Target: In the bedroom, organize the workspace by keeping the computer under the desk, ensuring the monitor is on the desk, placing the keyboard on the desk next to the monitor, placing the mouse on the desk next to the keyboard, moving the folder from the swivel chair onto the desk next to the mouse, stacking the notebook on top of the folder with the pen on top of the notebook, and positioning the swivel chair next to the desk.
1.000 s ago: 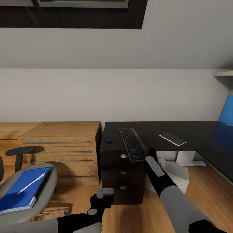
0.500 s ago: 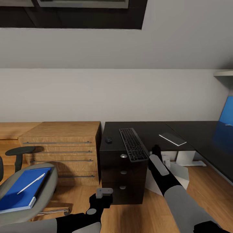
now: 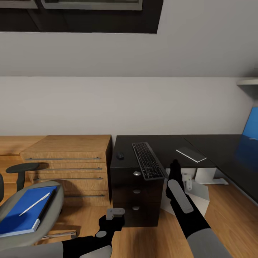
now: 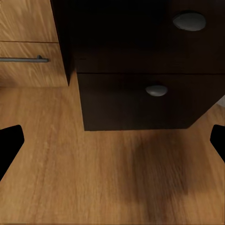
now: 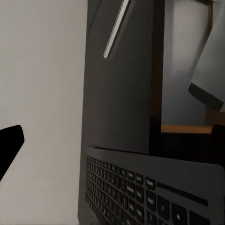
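Observation:
The black desk (image 3: 163, 143) carries the keyboard (image 3: 147, 159), whose near end overhangs the front edge, and the small dark mouse (image 3: 120, 155) to its left. My right gripper (image 3: 175, 167) hangs open just right of that overhanging end; its wrist view has the keyboard (image 5: 140, 187) close below. On the swivel chair (image 3: 53, 195) at the lower left lies the blue folder (image 3: 21, 211) with the pen (image 3: 34, 203) on it and a dark strip along its right edge. A white computer (image 3: 196, 192) stands tilted under the desk. My left gripper (image 3: 115, 214) is open, low before the drawer unit (image 4: 140, 101).
A light wooden drawer chest (image 3: 68, 161) stands left of the desk. A flat pale grey slab (image 3: 191, 153) lies on the desk to the right of the keyboard. The desk runs on to the right, with a blue panel (image 3: 251, 122) behind. Wood floor (image 4: 70, 178) lies below.
My right arm has swung to the right, carrying its gripper from the keyboard's near end to a spot beside it. The left arm and the objects have stayed put.

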You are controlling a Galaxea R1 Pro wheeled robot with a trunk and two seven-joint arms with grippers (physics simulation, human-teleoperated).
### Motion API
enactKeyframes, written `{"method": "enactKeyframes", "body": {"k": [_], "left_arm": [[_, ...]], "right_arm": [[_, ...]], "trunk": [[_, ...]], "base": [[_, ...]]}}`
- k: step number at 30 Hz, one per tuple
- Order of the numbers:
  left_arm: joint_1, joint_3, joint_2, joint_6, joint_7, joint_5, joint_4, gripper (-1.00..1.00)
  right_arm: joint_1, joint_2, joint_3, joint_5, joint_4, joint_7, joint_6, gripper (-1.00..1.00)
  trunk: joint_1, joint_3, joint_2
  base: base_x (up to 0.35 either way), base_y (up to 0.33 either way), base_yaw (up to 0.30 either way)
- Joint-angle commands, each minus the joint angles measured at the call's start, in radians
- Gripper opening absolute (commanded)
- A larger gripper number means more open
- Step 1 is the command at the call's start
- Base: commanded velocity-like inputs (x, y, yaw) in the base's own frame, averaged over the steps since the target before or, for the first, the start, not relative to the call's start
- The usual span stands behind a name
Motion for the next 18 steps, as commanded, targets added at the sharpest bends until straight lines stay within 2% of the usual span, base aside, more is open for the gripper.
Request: {"method": "enactKeyframes", "body": {"k": [1, 9, 18], "left_arm": [[-0.002, -0.004, 0.000, -0.007, 0.003, 0.012, -0.002, 1.00], [-0.002, -0.004, 0.000, -0.007, 0.004, 0.042, 0.000, 1.00], [-0.002, -0.004, 0.000, -0.007, 0.004, 0.045, 0.002, 1.00]], "right_arm": [[0.003, 0.000, 0.002, -0.004, -0.006, -0.006, -0.005, 1.00], [0.015, 0.003, 0.004, -0.001, -0.025, -0.011, -0.004, 1.00], [0.021, 0.003, 0.017, 0.002, -0.027, 0.031, -0.011, 1.00]], "trunk": [[-0.004, 0.002, 0.007], [-0.035, 0.027, 0.063], [-0.069, 0.055, 0.126]], "base": [[0.000, 0.000, 0.000], [0.000, 0.000, 0.000], [0.000, 0.000, 0.000]]}}
